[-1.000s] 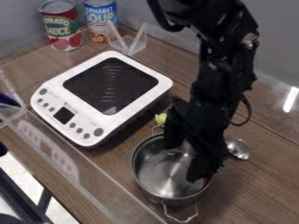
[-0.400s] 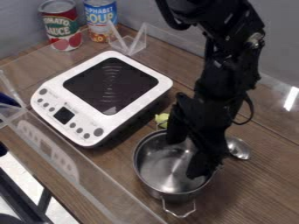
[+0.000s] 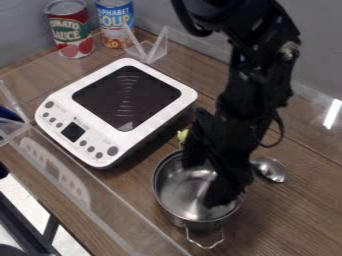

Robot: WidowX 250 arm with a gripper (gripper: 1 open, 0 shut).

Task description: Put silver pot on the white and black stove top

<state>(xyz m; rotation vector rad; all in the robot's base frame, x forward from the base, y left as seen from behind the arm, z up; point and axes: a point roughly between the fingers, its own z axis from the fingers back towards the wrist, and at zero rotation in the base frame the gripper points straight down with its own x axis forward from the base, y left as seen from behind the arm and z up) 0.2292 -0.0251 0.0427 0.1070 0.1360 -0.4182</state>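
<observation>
- The silver pot (image 3: 179, 196) sits on the wooden table (image 3: 297, 214), in the near part of the view, beside the white and black stove top (image 3: 115, 109) and apart from it
- The pot is upright, its open mouth facing up, with one wire loop handle at the rim on the near side and another on the far side, toward the stove
- The black gripper (image 3: 218, 187) reaches down from above, its fingers over the mouth of the pot and partly hiding the inside
- The gripper stands wide; whether a finger touches the pot wall, I cannot tell
- The stove top lies flat, its black glass square up, its row of buttons and small dark display along the side toward the left of the view
- Nothing rests on the stove's glass
- A metal spoon (image 3: 270, 170) lies behind the pot, its bowl showing to the right of the gripper and its yellow-green handle end to the left, the middle hidden behind the gripper
- Behind the stove stand a tomato sauce can (image 3: 70, 30) and, just beside it, a blue and white alphabet soup can (image 3: 116, 22), both upright near the wall
</observation>
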